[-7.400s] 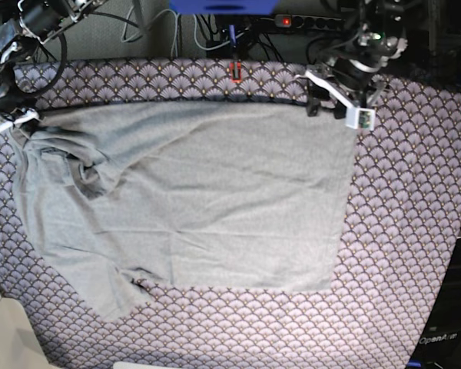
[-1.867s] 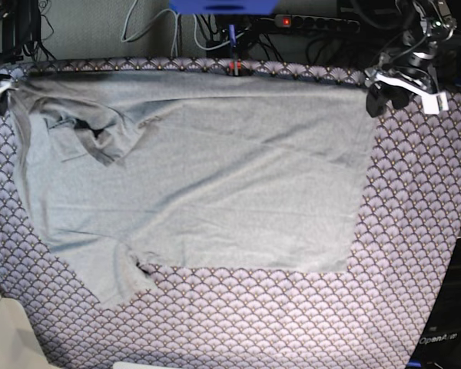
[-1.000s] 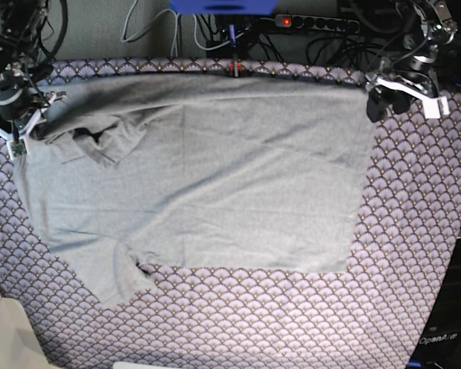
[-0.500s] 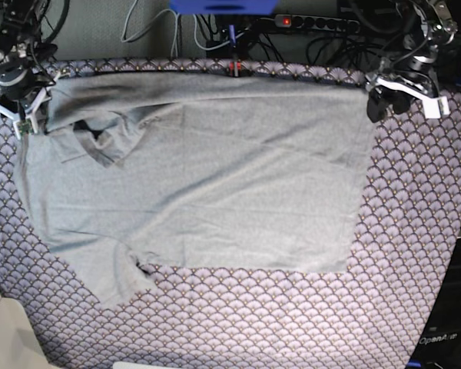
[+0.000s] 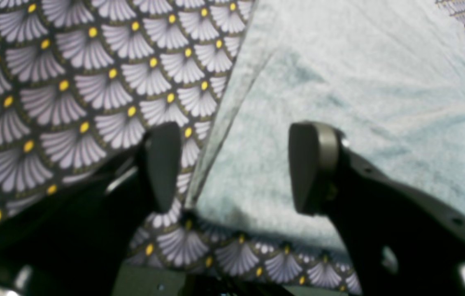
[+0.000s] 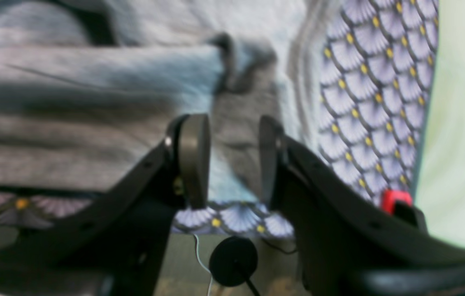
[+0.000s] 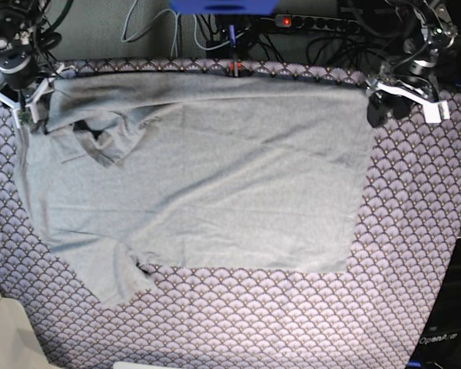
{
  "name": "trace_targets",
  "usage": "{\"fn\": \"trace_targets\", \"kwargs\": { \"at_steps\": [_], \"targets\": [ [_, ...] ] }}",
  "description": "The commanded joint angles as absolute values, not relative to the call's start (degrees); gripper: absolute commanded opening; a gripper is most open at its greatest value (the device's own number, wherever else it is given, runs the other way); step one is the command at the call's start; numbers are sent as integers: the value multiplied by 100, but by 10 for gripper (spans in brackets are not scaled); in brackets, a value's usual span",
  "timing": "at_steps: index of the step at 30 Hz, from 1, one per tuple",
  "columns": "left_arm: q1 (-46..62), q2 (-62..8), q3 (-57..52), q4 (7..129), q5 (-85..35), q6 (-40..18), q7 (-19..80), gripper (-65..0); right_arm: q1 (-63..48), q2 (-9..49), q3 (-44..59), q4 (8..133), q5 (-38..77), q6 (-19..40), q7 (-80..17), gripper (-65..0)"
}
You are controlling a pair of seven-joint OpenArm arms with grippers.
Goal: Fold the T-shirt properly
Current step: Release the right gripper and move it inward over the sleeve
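The light grey T-shirt (image 7: 215, 177) lies spread on the purple fan-patterned cloth (image 7: 415, 231), with its left shoulder area rumpled and a sleeve sticking out at the near left. My left gripper (image 7: 386, 109) hangs open over the shirt's far right corner. In its wrist view the left gripper (image 5: 232, 168) straddles the T-shirt (image 5: 360, 82) edge with nothing pinched. My right gripper (image 7: 29, 108) is at the far left shoulder. Its fingers (image 6: 193, 160) stand apart, and a fold of the T-shirt (image 6: 72, 82) shows in the gap of the right gripper (image 6: 232, 164).
The patterned cloth (image 5: 51, 82) ends just behind both grippers at the table's back edge. A red clip (image 7: 234, 71) sits on that edge. Cables and a power strip (image 7: 315, 21) run behind it. A pale surface (image 6: 463, 123) lies beyond the left edge.
My right gripper has moved toward the table's far left corner. The shirt's shoulder has barely shifted. The left arm has moved too.
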State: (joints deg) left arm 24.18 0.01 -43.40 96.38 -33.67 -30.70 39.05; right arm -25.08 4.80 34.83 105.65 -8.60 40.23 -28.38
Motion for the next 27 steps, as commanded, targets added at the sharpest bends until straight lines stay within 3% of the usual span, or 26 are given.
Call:
{"fn": "trace_targets", "kwargs": {
  "at_steps": [1,11,27],
  "targets": [
    [2431,-48,-4356,9719,-3451,-3125,3802,-245,-2501,593,3407,10686,-804,4000,-2686,-432],
    [2492,-57,-4382,9719,-3451,-3125,3802,-245,-2325,655,2237,10677,-1622,4000,-2686,-432],
    [2545,-57,-4391,9719,-3451,-3125,3802,-245,-2000,690,2114,10633,-1666,4000,-2686,-432]
  ]
}}
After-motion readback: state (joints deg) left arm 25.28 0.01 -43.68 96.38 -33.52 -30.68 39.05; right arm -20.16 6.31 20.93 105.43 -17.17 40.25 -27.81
